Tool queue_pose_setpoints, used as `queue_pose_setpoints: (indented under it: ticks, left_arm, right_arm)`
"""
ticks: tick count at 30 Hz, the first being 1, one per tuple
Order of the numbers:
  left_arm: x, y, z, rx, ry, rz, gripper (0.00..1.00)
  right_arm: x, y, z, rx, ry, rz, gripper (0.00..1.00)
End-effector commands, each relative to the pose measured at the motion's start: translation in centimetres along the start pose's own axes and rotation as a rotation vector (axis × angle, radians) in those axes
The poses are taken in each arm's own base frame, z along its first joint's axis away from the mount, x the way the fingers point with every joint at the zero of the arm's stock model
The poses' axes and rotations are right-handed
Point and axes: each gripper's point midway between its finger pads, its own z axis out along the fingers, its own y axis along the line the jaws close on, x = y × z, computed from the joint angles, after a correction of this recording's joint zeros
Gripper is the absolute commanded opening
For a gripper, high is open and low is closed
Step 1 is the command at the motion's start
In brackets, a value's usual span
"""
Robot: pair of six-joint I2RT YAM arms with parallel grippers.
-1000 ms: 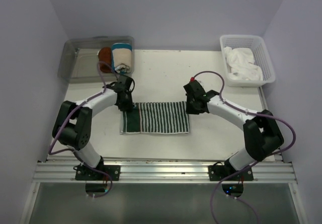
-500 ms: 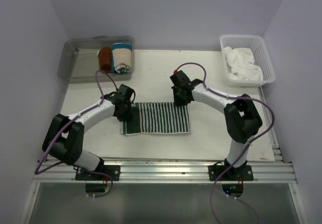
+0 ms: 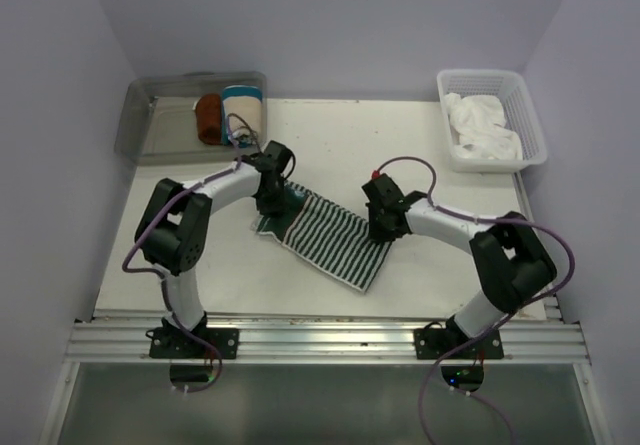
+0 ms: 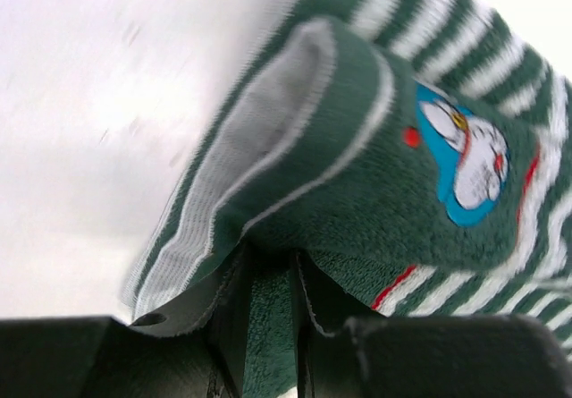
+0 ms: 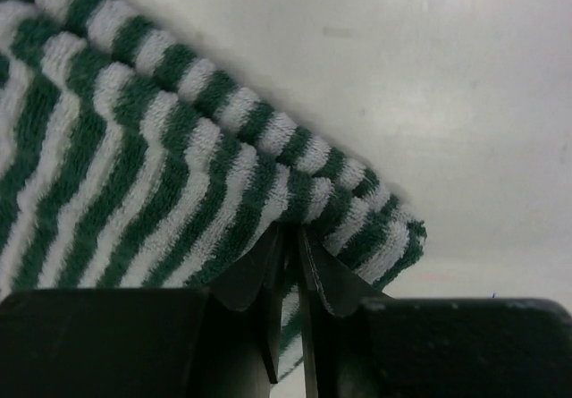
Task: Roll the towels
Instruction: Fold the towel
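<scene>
The green-and-white striped towel (image 3: 328, 233) lies slantwise across the middle of the table, its dark green end raised at the upper left. My left gripper (image 3: 276, 191) is shut on that green end. In the left wrist view the cloth (image 4: 357, 139), with a cartoon patch, bunches over the gripper (image 4: 268, 268). My right gripper (image 3: 384, 227) is shut on the towel's right edge, and the right wrist view shows a folded striped corner (image 5: 295, 174) pinched in the gripper (image 5: 288, 237). The plain white towel (image 3: 482, 130) lies crumpled in the white basket (image 3: 536, 125).
A clear plastic bin (image 3: 150, 115) at the back left holds a rolled rust-brown towel (image 3: 208, 117) and a rolled cream towel with a teal band (image 3: 243, 111). The white basket stands at the back right. A metal rail (image 3: 320, 340) runs along the near edge.
The striped towel lay flat and square to the table; now it lies diagonally with its green end lifted. The left gripper moved back and right, the right gripper forward, both still holding the towel.
</scene>
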Motion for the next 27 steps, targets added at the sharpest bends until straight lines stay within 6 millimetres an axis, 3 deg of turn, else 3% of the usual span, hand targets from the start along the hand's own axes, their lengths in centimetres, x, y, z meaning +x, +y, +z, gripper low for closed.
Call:
queue_pose_setpoints:
  ticks: [1, 2, 7, 8, 10, 11, 14, 16, 21, 22, 24, 25, 27]
  left_arm:
    - [-2.6, -2.3, 2.1, -0.009, -0.041, 0.067, 0.27]
    - [-4.0, -3.4, 2.7, -0.001, -0.053, 0.08, 0.27]
    - [-7.8, -7.2, 2.5, 0.052, -0.098, 0.134, 0.27]
    - [-9.5, -8.0, 1.5, 0.072, -0.139, 0.141, 0.27]
    - [-10.9, -8.4, -0.1, 0.08, -0.183, 0.144, 0.29]
    - [-12.0, -8.7, -1.9, 0.092, -0.229, 0.145, 0.29]
    - [-12.4, -8.9, -5.0, 0.139, -0.271, 0.152, 0.31]
    - [-11.5, -9.0, -6.0, 0.166, -0.273, 0.16, 0.31]
    - [-5.5, -8.6, -6.8, 0.211, -0.21, 0.2, 0.3]
    - [-3.6, -7.9, -5.7, 0.198, -0.174, 0.204, 0.31]
    - [-1.8, -8.0, -5.4, 0.232, -0.148, 0.206, 0.31]
    - [-0.4, -7.6, -4.3, 0.232, -0.118, 0.201, 0.31]
    - [0.9, -7.4, -3.1, 0.241, -0.085, 0.199, 0.3]
  right_arm:
    - [5.2, -1.0, -1.0, 0.025, 0.072, 0.035, 0.15]
    - [6.7, -1.0, -1.1, 0.025, 0.087, 0.034, 0.15]
    - [9.8, 4.0, -4.0, -0.076, 0.071, -0.009, 0.15]
    - [9.6, 4.4, -4.7, -0.081, 0.06, -0.017, 0.15]
    - [8.2, 4.6, -6.1, -0.091, -0.01, -0.006, 0.15]
    - [7.5, 4.6, -6.7, -0.099, -0.04, -0.006, 0.16]
    - [4.7, 3.7, -8.5, -0.071, -0.166, -0.001, 0.19]
    - [4.2, 3.4, -8.6, -0.047, -0.176, -0.019, 0.19]
    - [4.5, 2.4, -7.8, 0.035, -0.132, -0.057, 0.18]
    - [4.9, 1.9, -7.4, 0.048, -0.121, -0.058, 0.18]
    - [5.3, 1.6, -7.2, 0.046, -0.111, -0.052, 0.19]
    - [5.8, 1.3, -6.9, 0.05, -0.098, -0.055, 0.19]
    - [6.3, 1.6, -6.5, 0.024, -0.083, -0.049, 0.19]
